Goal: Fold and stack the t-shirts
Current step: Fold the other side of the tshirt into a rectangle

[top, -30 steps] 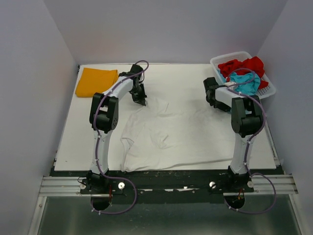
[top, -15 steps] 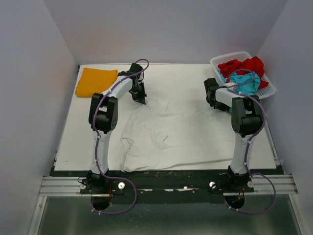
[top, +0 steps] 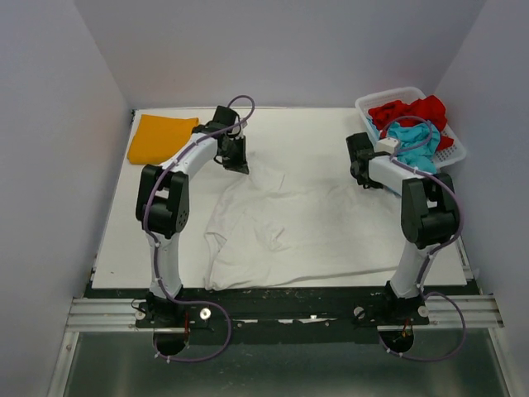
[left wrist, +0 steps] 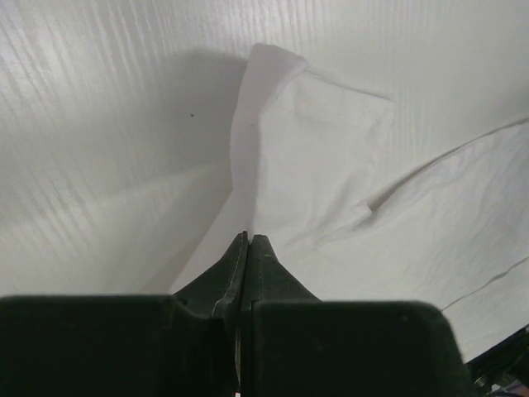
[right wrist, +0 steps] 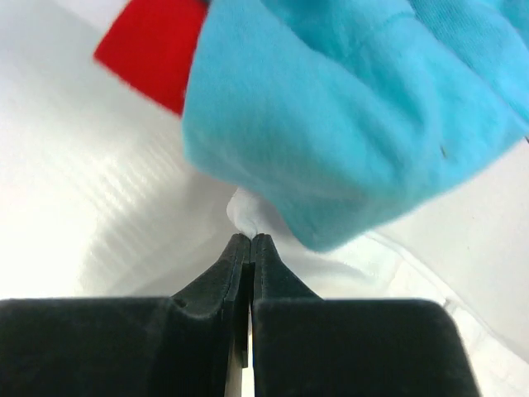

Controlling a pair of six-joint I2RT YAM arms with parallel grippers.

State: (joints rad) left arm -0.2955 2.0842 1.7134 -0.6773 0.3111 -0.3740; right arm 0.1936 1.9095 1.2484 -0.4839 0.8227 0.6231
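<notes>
A white t-shirt lies spread and wrinkled on the middle of the white table. My left gripper is at its far left corner. In the left wrist view the jaws are shut on the shirt's edge, below the sleeve. My right gripper is at the shirt's far right corner. Its jaws are shut on a small pinch of white cloth. An orange-yellow t-shirt lies folded at the far left. A teal t-shirt and a red t-shirt fill the basket.
The white lattice basket stands at the far right corner, close to my right arm. Walls enclose the table on three sides. Bare table shows left of the white shirt and behind it.
Both arms have swung their elbows outward and the grippers have shifted slightly toward the back. The white shirt's far left corner has stayed in the left jaws, and the right jaws have closed on the far right corner; the shirt has hardly moved.
</notes>
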